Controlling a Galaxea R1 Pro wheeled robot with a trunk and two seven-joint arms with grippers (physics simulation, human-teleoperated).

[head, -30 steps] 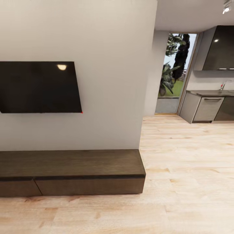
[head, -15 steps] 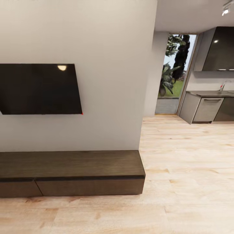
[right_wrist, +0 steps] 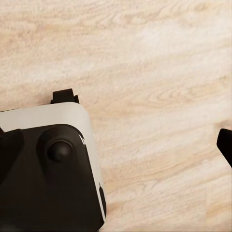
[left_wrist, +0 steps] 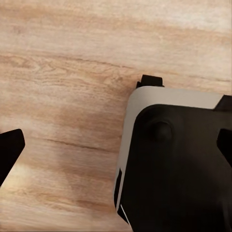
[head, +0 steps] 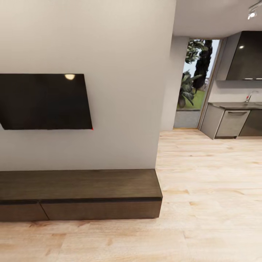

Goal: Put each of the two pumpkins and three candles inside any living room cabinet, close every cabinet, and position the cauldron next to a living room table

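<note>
Two drawer fronts of the cabinet point(head: 80, 193) are in the head view, and both look shut — no tan drawer interior is seen. This long low dark-brown unit stands against the white wall point(head: 120, 109), under the black television point(head: 43, 102), and its long axis runs across the picture from left to right. Its right end stops at the corner of the wall, where the wooden floor point(head: 211, 203) goes on toward the kitchen counter point(head: 233, 118) and the glass door point(head: 196, 83).

For the coming move the main relation is this: the cabinet lies ahead and to the left of the robot, so I judge the left arm is the nearer one to the drawer fronts — but the base is well apart from them for now.

Both wrist views look down on the floor and on the robot's own white and black base point(left_wrist: 179, 164), seen also in the right wrist view point(right_wrist: 48, 174). Of each gripper only dark finger tips point(left_wrist: 9, 150) at the picture edges are visible, with another tip point(right_wrist: 225, 145) on the right side. I can tell the fingers are apart. Nothing appears held between them.
</note>
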